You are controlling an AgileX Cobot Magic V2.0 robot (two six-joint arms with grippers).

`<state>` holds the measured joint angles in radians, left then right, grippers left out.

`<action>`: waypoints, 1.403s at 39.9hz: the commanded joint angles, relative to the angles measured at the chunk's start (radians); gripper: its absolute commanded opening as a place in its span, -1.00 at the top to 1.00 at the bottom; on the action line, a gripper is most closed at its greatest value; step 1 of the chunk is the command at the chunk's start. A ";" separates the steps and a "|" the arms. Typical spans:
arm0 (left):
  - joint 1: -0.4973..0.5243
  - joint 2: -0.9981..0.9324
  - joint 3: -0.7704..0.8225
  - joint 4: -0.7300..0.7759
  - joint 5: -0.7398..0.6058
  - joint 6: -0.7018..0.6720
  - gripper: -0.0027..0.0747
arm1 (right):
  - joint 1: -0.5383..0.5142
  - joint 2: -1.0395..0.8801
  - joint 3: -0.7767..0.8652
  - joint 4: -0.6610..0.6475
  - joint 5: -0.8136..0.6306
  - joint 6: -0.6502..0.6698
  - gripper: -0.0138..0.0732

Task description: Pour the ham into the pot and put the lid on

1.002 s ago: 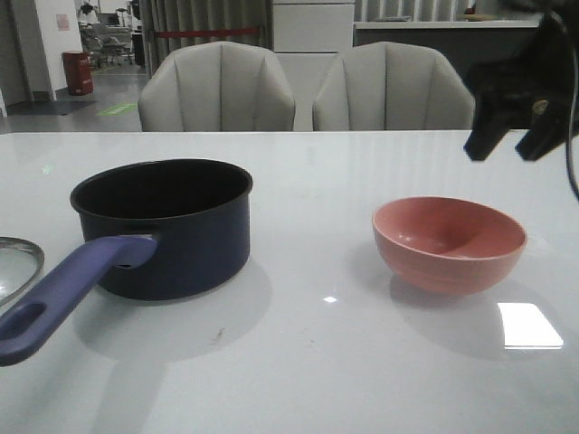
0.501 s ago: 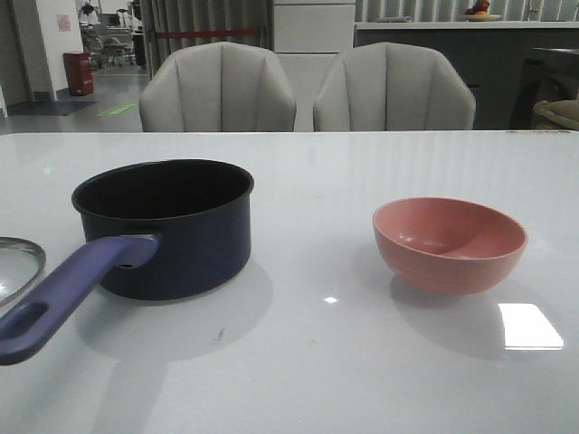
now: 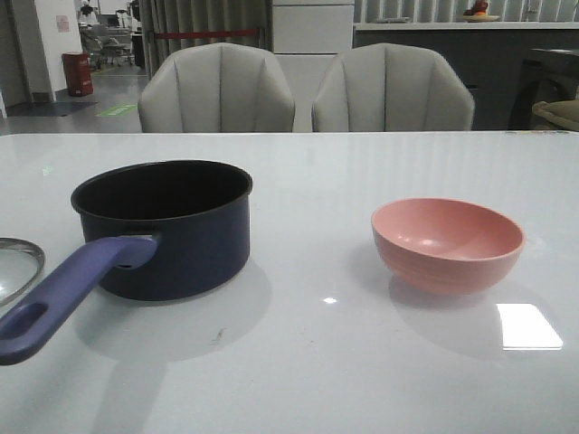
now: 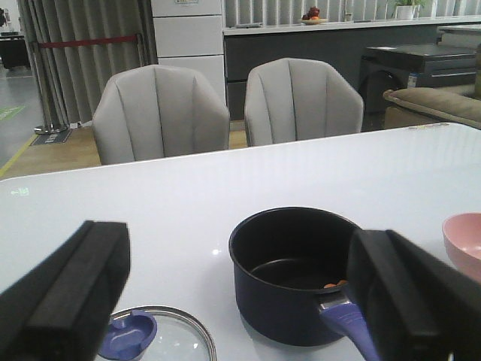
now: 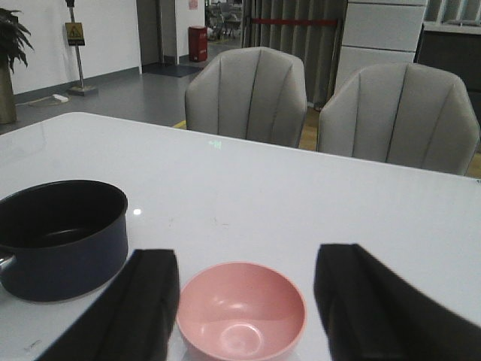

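The dark navy pot stands on the left of the table, its purple-blue handle pointing to the near left. In the left wrist view the pot holds small orange ham pieces at its near inner wall. The glass lid lies flat left of the pot, and its blue knob shows in the left wrist view. My left gripper is open and empty, back from the pot and lid. My right gripper is open and empty, back from the empty pink bowl.
The pink bowl stands on the right of the white table. Two grey chairs stand behind the far edge. Neither gripper shows in the front view.
Two seconds ago my right gripper showed at the upper right of the front view. It has since moved out of that view. The pot, lid and bowl have not moved.
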<state>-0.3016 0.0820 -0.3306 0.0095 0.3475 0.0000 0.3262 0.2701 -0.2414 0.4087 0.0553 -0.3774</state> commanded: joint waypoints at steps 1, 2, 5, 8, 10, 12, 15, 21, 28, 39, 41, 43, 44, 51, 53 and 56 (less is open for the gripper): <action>-0.008 0.010 -0.025 -0.010 -0.081 0.000 -0.67 | 0.003 -0.062 0.027 0.011 -0.085 -0.010 -0.47; -0.008 0.010 -0.025 -0.010 -0.081 0.000 -0.67 | 0.003 -0.072 0.034 0.011 -0.082 -0.010 -0.47; -0.008 0.010 -0.025 -0.010 -0.079 0.000 -0.67 | 0.003 -0.091 0.052 0.011 -0.055 -0.010 -0.46; -0.008 0.010 -0.025 -0.010 -0.079 0.000 -0.67 | 0.003 -0.091 0.059 0.011 -0.031 -0.010 -0.29; -0.008 0.010 -0.024 -0.010 -0.079 0.000 -0.67 | 0.003 -0.091 0.062 0.011 -0.026 -0.010 -0.08; -0.008 0.010 -0.024 -0.018 -0.079 0.000 -0.67 | 0.003 -0.091 0.062 0.011 -0.026 -0.010 0.20; -0.008 0.010 -0.024 -0.021 -0.079 0.000 -0.67 | 0.003 -0.091 0.062 0.012 -0.032 -0.010 0.39; -0.006 0.032 -0.039 -0.021 -0.042 0.000 -0.67 | 0.003 -0.091 0.062 0.012 -0.033 -0.010 0.35; -0.002 0.199 -0.158 -0.016 0.091 -0.070 -0.80 | 0.003 -0.091 0.062 0.012 -0.033 -0.010 0.35; -0.002 0.564 -0.342 0.020 0.222 -0.148 -0.84 | 0.003 -0.091 0.062 0.012 -0.033 -0.010 0.35; -0.002 0.628 -0.367 0.046 0.236 -0.207 -0.84 | 0.003 -0.091 0.062 0.012 -0.033 -0.010 0.35; 0.000 0.680 -0.393 0.095 0.253 -0.264 -0.84 | 0.003 -0.091 0.062 0.012 -0.033 -0.010 0.35; 0.007 0.710 -0.404 0.120 0.266 -0.296 -0.84 | 0.003 -0.091 0.062 0.012 -0.033 -0.010 0.35; 0.130 0.903 -0.490 0.178 0.335 -0.394 -0.82 | 0.003 -0.091 0.064 0.012 -0.032 -0.010 0.35; 0.170 0.975 -0.517 0.158 0.356 -0.394 -0.79 | 0.003 -0.091 0.064 0.012 -0.032 -0.010 0.35; 0.219 1.065 -0.563 0.139 0.397 -0.375 -0.73 | 0.003 -0.091 0.064 0.012 -0.032 -0.010 0.35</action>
<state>-0.1225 1.0810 -0.8237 0.1618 0.7507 -0.3702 0.3262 0.1713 -0.1498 0.4189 0.0945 -0.3781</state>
